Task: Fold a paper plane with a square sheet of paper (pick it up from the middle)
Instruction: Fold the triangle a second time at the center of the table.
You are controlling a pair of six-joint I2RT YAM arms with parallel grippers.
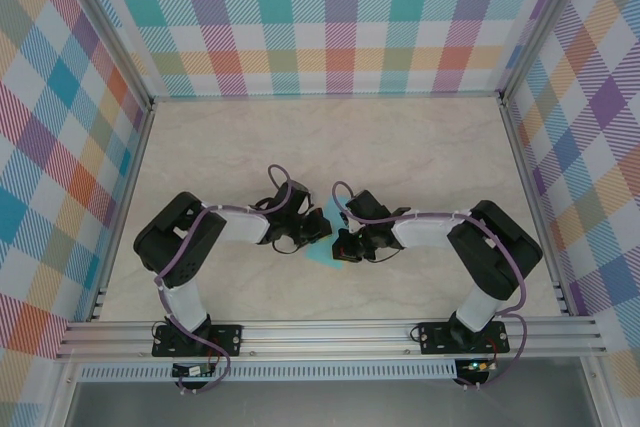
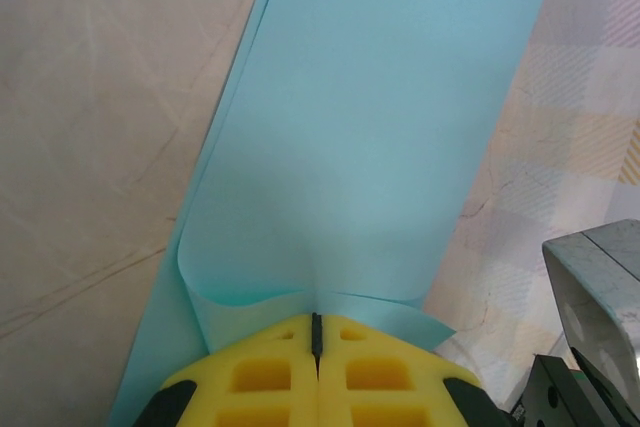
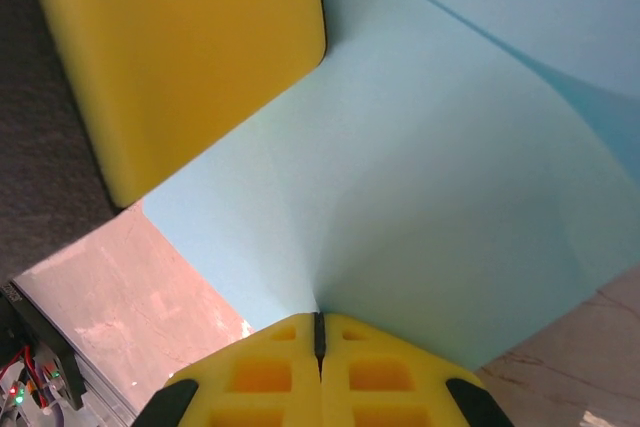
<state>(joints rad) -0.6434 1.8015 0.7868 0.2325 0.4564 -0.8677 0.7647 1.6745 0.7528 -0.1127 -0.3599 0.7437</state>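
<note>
Two grippers are engaged on one workpiece, the thin, light-teal square sheet of paper (image 2: 370, 127). The left gripper (image 2: 317, 325) is clenched on one edge of the sheet, and its yellow foam fingers (image 2: 260, 377) are pressed together with no gap. The right gripper (image 3: 318, 325) is clamped on the sheet at another point, jaws fully together. In the right wrist view, a broad, round-cornered yellow pad of the left gripper lies against the sheet near that pinch.

Location: the sheet sits between the two grippers around the middle of the pale, marble-patterned table (image 1: 420, 147), somewhat closer to the near edge than to the far edge. Whether any part of it rests on the surface cannot be told.

Progress, as judged: early.
- The sheet is bent over on itself in a soft roll. In the left wrist view an upper layer curves above a lower layer, whose edge shows along the left.
- No pressed crease, pointed nose or wing is visible.
- Remaining steps appear to be flattening this first fold, folding the corners and making the centre crease.

Materials:
- Paper: matte, smooth and uniform in colour. It is limp enough to curl and pucker, and shallow ridges radiate from the right gripper's pinch point.
- Fingers: moulded yellow foam with rectangular recesses and black sections at the outer flanks.
- Table: beige with faint veining and low sheen.
</note>
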